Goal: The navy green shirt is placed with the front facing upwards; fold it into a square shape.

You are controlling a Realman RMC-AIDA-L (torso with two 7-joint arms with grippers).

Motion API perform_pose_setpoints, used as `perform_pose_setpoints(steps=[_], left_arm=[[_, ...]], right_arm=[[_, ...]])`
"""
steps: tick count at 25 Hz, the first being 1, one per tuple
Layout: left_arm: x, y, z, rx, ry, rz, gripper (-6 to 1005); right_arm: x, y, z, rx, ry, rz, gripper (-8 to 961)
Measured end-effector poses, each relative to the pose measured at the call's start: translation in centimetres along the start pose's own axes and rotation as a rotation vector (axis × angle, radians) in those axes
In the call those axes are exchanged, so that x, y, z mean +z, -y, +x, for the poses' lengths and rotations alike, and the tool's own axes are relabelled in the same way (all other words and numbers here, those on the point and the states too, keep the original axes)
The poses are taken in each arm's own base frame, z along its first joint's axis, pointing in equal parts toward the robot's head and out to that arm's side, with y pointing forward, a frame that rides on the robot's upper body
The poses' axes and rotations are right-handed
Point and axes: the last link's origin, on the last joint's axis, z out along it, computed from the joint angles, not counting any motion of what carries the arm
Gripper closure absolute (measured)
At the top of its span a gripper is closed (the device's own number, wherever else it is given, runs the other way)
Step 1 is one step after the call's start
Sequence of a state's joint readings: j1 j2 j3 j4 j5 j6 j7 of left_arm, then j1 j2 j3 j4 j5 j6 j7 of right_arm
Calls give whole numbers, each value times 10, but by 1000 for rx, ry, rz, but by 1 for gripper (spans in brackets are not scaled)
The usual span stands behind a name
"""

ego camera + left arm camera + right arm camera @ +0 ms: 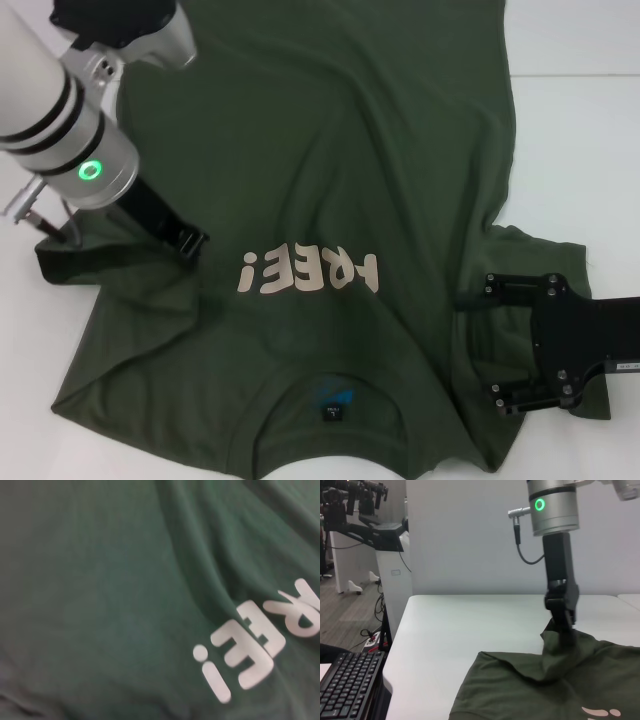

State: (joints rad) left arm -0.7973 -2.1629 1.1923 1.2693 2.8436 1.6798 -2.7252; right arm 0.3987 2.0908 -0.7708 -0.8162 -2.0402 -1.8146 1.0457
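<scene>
Nearest the robot, the collar of the navy green shirt (330, 300) is lying at six o'clock, its small neck label (331, 410) showing, and the "FREE!" lettering (310, 272) is sitting face-up just beyond it. The shirt is spreading from there all the way to twelve o'clock across the white desk (580, 130), rumpled, with long creases running up the body.

At four o'clock the right claw (480, 345) is lying low over the right sleeve area, its black fingers spread wide and gripping nothing as far as I can judge.

At nine o'clock the left claw (190, 245) is planted on the left sleeve; the right wrist view is showing cloth peaking up around its tip (564, 635), so it looks to be pinching the fabric, though I cannot tell its fingers' state for sure.

Judging the step: a sleeve fold inward is starting. To do it well, the left claw should be lifting only the sleeve layer, carrying it toward three o'clock in a low arc, while the right claw is staying still and open over its own sleeve. Those creases risk skewing the square.
</scene>
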Motion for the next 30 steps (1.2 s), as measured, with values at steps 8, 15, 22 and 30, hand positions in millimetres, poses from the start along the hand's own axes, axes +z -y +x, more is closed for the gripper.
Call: perform_pose_setpoints(steps=[8,15,22,30], left_arm=[[2,-14,12,66,-1,7,999],[17,-33,10,174,52,20,999],[27,-52,19,285,30,81,999],[25,-54,25,241,15,91,967]], right_arm=[[0,-1,1,10,6,-1,99],[1,0,0,8,8,-2,101],[2,1,-2,6,10,-8,103],[2,1,-3,11,11,-11,105]])
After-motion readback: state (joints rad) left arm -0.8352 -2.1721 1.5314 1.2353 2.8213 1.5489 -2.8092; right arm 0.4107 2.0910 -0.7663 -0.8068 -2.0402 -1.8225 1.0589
